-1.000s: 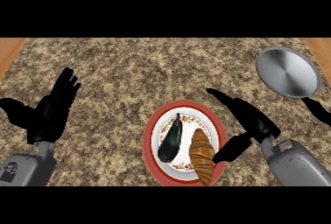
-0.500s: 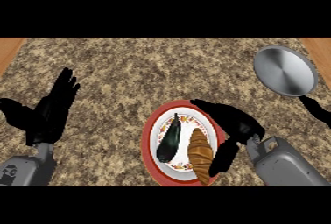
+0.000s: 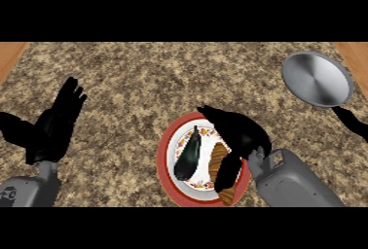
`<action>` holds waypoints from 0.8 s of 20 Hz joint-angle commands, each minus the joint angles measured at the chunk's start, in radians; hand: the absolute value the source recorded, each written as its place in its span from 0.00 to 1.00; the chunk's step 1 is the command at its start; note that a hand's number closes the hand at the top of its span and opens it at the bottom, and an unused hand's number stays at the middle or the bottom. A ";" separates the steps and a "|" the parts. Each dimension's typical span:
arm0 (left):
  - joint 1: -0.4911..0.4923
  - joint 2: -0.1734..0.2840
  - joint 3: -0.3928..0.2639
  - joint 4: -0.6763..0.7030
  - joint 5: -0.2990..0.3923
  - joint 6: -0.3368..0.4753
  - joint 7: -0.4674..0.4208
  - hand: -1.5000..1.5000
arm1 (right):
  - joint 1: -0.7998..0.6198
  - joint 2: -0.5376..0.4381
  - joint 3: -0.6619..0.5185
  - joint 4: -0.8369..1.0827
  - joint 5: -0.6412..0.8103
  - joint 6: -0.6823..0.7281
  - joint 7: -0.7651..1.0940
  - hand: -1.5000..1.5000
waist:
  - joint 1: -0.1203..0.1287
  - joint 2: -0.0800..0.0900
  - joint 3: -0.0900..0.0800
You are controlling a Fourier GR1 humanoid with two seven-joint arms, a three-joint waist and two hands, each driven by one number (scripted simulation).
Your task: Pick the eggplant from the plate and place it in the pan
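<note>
The eggplant [image 3: 188,154] lay on the plate [image 3: 167,160], low in the frame and just right of centre. Its long axis ran nearly up and down the picture, leaning a little to the right at the top: the thin stem end pointed toward the upper edge and the fat rounded end sat toward the lower left of the plate. Beside it, on its right, lay a brown croissant [image 3: 218,158], roughly parallel and partly hidden.

The right hand [image 3: 241,133] hung over the plate's right half, its fingers stretched toward the plate's upper rim and its thumb [image 3: 229,170] reaching down across the croissant. The fingers were not closed on anything; the eggplant showed whole just to the left of them, and whether the hand touched it could not be told. The grey right forearm [image 3: 291,182] came in from the lower right.

The pan [image 3: 316,78] sat in the upper right, well apart from the plate, its grey bowl near the right border of the speckled counter [image 3: 158,82] where a wood strip [image 3: 354,53] showed. Its dark handle [image 3: 354,122] ran down toward the right edge of the frame. Between plate and pan the counter lay bare, as did the wide band above the plate.

The left hand [image 3: 54,129] rested at the left edge, released, fingers up.
</note>
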 commanded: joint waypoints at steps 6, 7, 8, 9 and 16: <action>-0.001 -0.046 0.033 0.019 -0.040 -0.033 -0.008 0.50 | -0.047 0.149 -0.053 0.116 0.086 0.082 0.040 0.00 | 0.000 0.001 0.000; -0.019 -0.064 0.002 -0.034 -0.066 0.012 0.047 0.50 | -0.002 0.173 0.000 0.070 0.118 0.055 0.088 0.00 | -0.002 0.000 0.000; 0.005 -0.027 0.039 -0.015 -0.040 -0.045 0.014 0.50 | -0.045 0.176 -0.019 0.204 0.155 0.028 -0.002 0.00 | 0.004 0.002 0.000; 0.007 -0.077 0.025 0.059 -0.067 -0.031 -0.058 0.50 | -0.057 0.165 -0.064 0.146 0.125 0.080 0.056 0.00 | -0.002 0.001 0.000; 0.016 -0.044 0.086 -0.041 -0.053 -0.075 0.060 0.50 | 0.034 0.225 -0.053 0.209 0.253 0.043 -0.050 0.00 | -0.001 0.000 0.000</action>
